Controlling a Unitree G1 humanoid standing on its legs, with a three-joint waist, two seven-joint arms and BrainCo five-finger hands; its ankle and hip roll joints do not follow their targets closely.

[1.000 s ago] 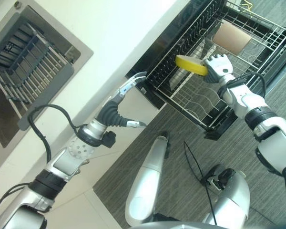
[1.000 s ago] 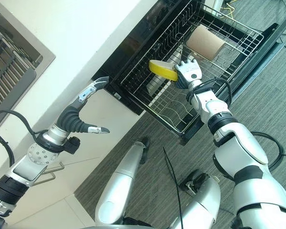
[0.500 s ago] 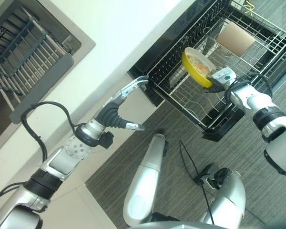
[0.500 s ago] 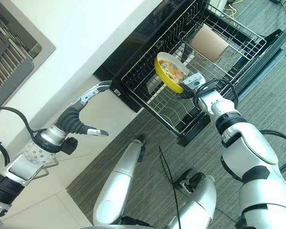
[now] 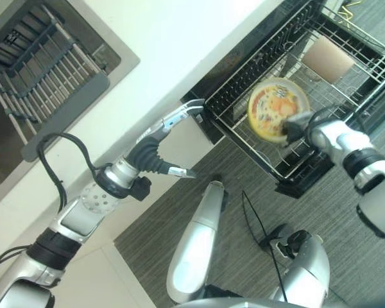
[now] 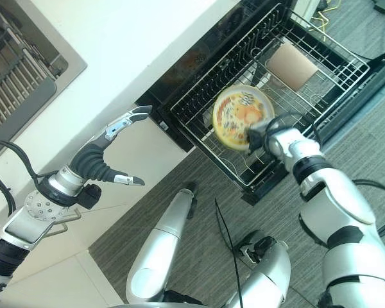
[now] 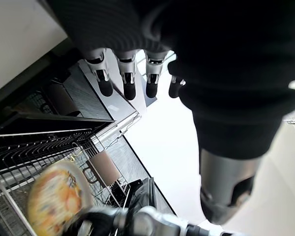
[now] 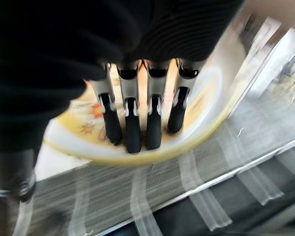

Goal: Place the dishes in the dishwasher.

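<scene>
Glossy yellow-rimmed plate [image 5: 277,108] with a printed, smooth face, thin metal-wire dishwasher rack [image 6: 212,96] with a dull sheen, matt tan cup [image 5: 327,56], smooth matt white tabletop [image 5: 173,45], ribbed grey carpet floor [image 5: 154,240]

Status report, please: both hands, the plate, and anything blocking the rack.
Right hand opening, releasing yellow plate into dishwasher rack. Left hand open, idle by the counter. Brown cup sits at the rack's far end, apart from the plate.
</scene>
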